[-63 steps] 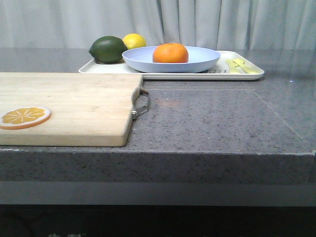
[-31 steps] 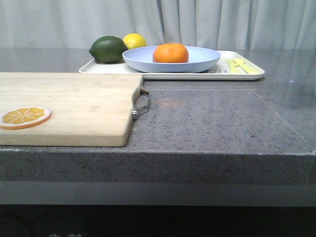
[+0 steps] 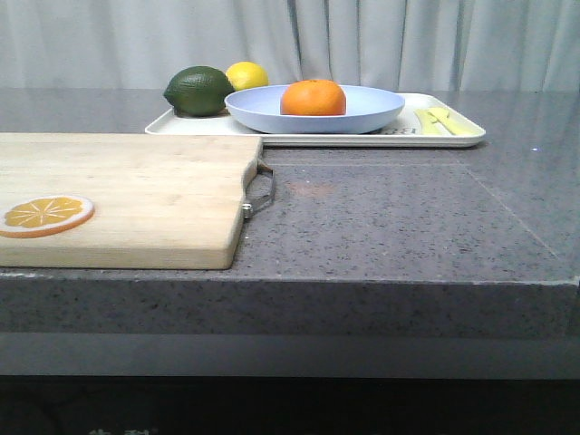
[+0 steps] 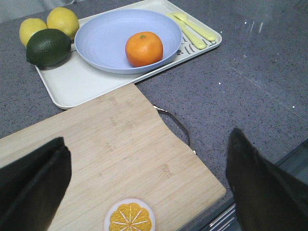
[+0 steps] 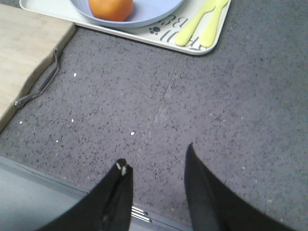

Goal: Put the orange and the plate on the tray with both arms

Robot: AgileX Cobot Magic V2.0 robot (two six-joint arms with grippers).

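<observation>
The orange [image 3: 314, 97] sits in the pale lavender-blue plate [image 3: 372, 111], and the plate rests on the cream-white tray [image 3: 362, 139] at the back of the counter. They also show in the left wrist view: orange [image 4: 144, 48], plate [image 4: 101, 38], tray [image 4: 72, 84]. The right wrist view shows the orange [image 5: 111, 8], plate [image 5: 154, 9] and tray [image 5: 159, 36]. My left gripper [image 4: 147, 168] is open and empty above the cutting board. My right gripper [image 5: 156, 161] is open and empty over the counter's front edge. Neither gripper shows in the front view.
A wooden cutting board [image 3: 127, 195] with a metal handle [image 3: 263, 190] and an orange slice disc [image 3: 45, 215] lies at front left. A green avocado-like fruit [image 3: 198, 90] and a lemon [image 3: 246, 74] stand at the tray's left. Yellow cutlery [image 3: 444, 120] lies on its right.
</observation>
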